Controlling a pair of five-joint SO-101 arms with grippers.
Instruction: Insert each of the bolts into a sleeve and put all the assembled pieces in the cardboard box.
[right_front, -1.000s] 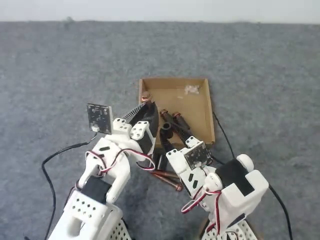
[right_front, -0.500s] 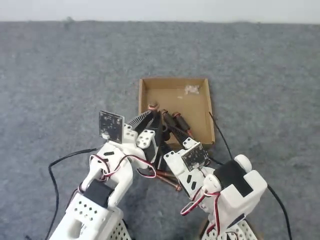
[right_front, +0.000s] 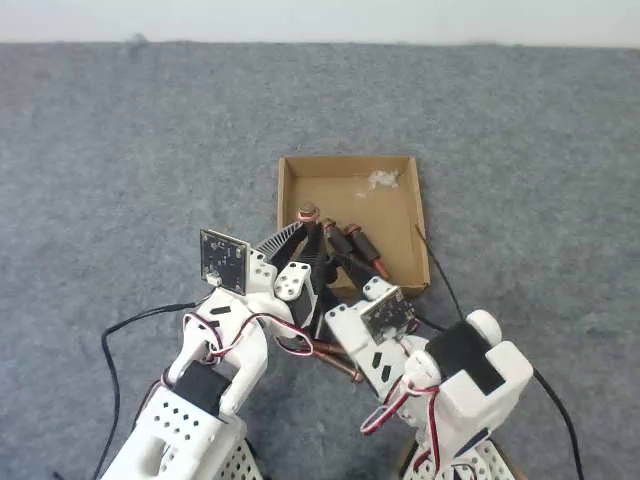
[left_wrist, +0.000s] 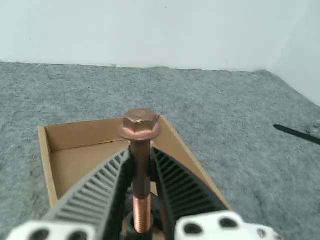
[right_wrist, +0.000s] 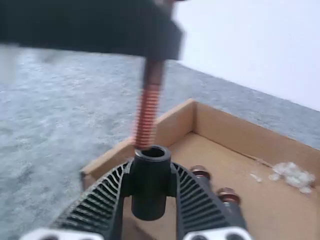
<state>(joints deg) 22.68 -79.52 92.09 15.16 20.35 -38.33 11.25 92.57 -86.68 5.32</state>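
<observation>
Carrying everything was the grey, carpet-like bench (right_front: 150, 150), with the cardboard box (right_front: 283, 195) open just beyond both arms. The left tool (left_wrist: 141, 150) pinched a copper bolt (left_wrist: 140, 125) upright by its shank, head up. Directly beneath, the right tool (right_wrist: 150, 172) gripped a black sleeve (right_wrist: 150, 187), the bolt's threaded tip at its mouth. Two assembled pieces (right_front: 365, 245) lay in the box; loose bolts (right_front: 335, 355) lay on the bench between the arms.

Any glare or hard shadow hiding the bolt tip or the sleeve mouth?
Left wrist view: bolt evenly lit, soft sheen, no glare. Right wrist view: sleeve bore dark, rim readable, no shadow across it. High view: flat light, no hard shadows in the cardboard box.
</observation>
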